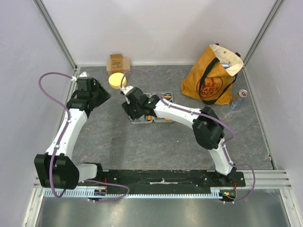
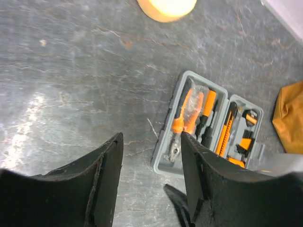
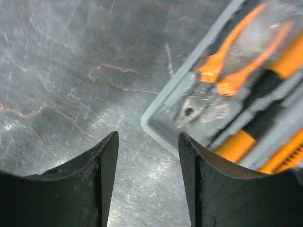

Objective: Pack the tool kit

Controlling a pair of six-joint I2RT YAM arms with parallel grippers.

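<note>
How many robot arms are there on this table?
2. The left arm reaches toward the back left, near the yellow disc; the right arm stretches over the open tool kit mid-table. None seems hidden.

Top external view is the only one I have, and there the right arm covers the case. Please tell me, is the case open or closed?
Observer: Open. The left wrist view shows the case with both halves lying flat.
Operator: Are there tools inside it?
Observer: Yes. Orange-handled pliers lie in one half, with other orange-and-black tools beside them.
Operator: Does the right gripper hold something?
Observer: No. The right gripper is open and empty, above bare table next to the case corner.
</note>
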